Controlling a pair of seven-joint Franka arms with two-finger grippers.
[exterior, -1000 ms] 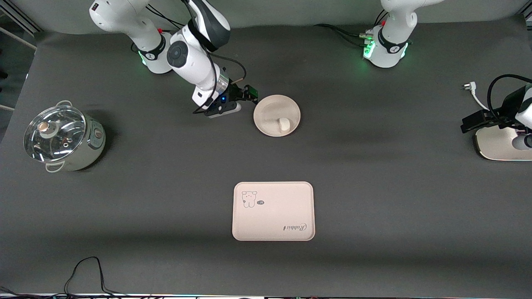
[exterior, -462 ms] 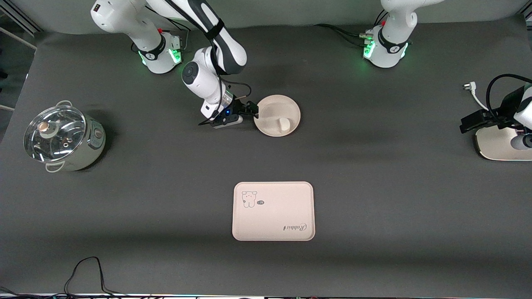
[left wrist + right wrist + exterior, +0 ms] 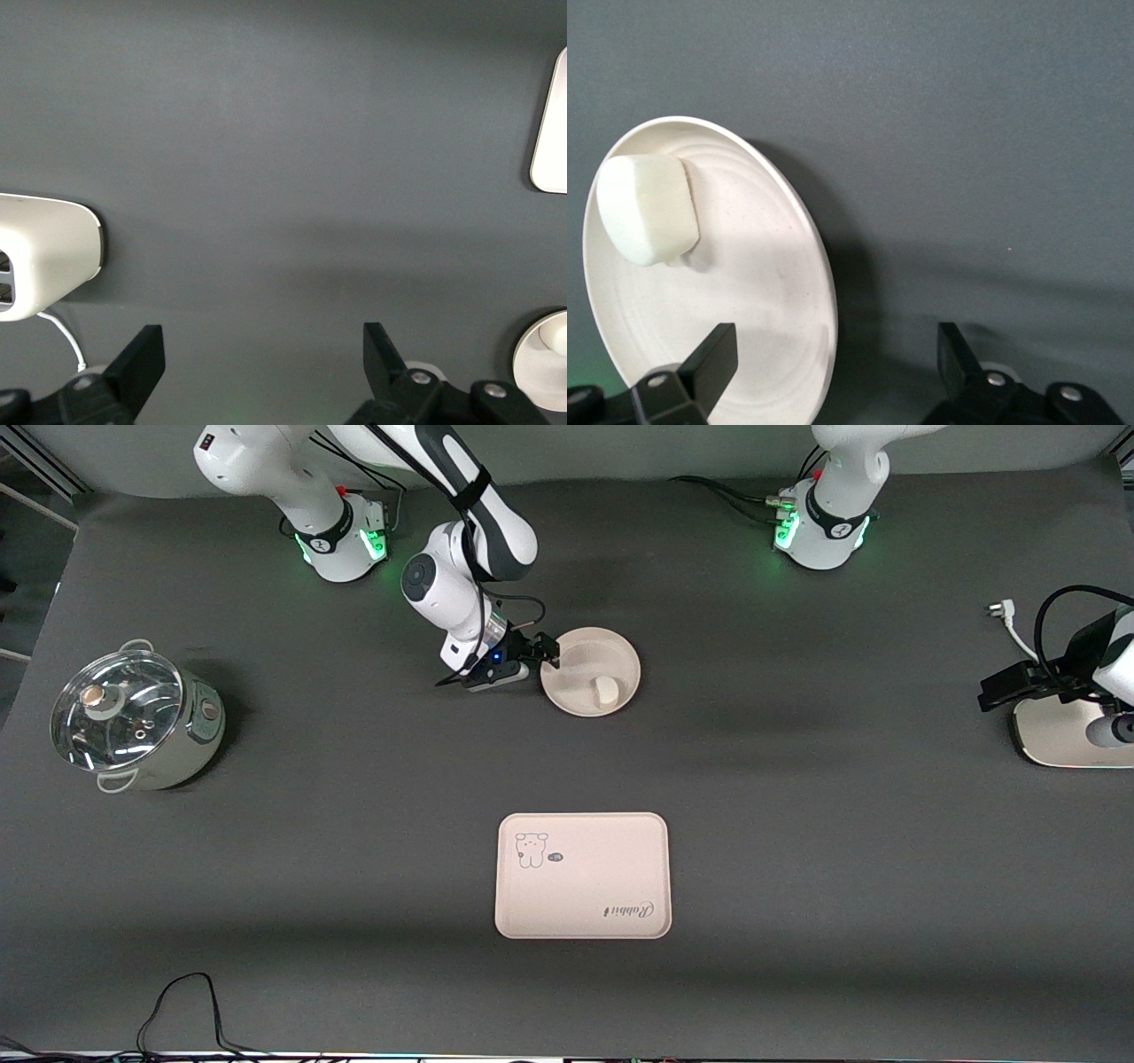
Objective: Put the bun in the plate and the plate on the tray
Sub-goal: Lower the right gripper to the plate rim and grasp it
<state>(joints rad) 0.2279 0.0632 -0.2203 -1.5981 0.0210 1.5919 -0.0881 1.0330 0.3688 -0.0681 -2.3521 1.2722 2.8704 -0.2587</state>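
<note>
A: Since one second ago, right claw [image 3: 551, 657] has dropped from beside the plate [image 3: 620, 657] to its rim at the right arm's end; elbow swung in over the wrist. Plate, bun and tray unchanged.

B: Pose now?

A: Right forearm slopes down from its base, wrist angled low, claw pointing steeply down at the tabletop [image 3: 797, 824]. Right wrist view: fingers [image 3: 700, 367] spread wide, the plate's rim [image 3: 819, 292] between them, one finger over the plate's inside, the other outside over bare tabletop. Cannot tell whether either touches the rim.

B: Bun?

A: Bun [image 3: 606, 690] lies in the plate, on the part nearer the front camera. Plate rests on the tabletop, well apart from the tray [image 3: 582, 875], which lies nearer the front camera.

B: Left arm?

A: Waiting at its own end of the tabletop. Left claw [image 3: 257, 367] held wide, gripping nothing, over a white base [image 3: 1059, 735].

B: Other items?

A: Glass-lidded pot [image 3: 133, 719] at the right arm's end.
</note>
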